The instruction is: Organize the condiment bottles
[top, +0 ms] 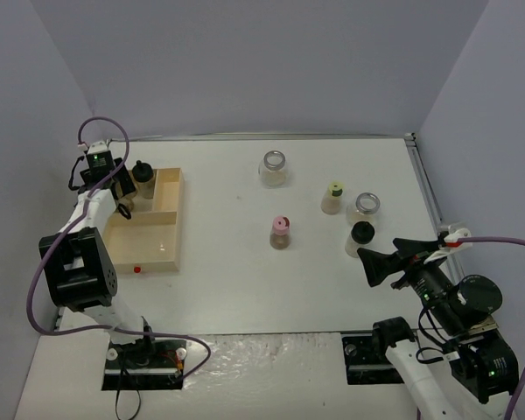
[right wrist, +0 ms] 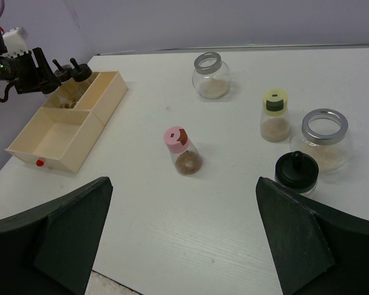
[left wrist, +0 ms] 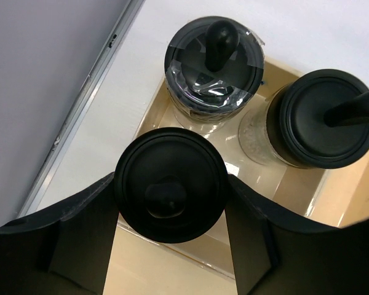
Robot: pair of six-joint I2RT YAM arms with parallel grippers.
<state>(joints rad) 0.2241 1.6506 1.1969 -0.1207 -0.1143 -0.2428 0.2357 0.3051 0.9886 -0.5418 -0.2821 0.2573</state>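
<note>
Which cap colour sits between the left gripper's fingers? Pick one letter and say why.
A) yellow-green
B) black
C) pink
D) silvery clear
B: the left wrist view shows the left gripper with its fingers against both sides of a black-capped jar above the wooden tray, while the pink-capped jar and the yellow-green-capped jar stand out on the table.

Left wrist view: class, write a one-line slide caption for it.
Left fingers grip a black-capped jar at the wooden tray, beside two other black-capped jars.
</note>
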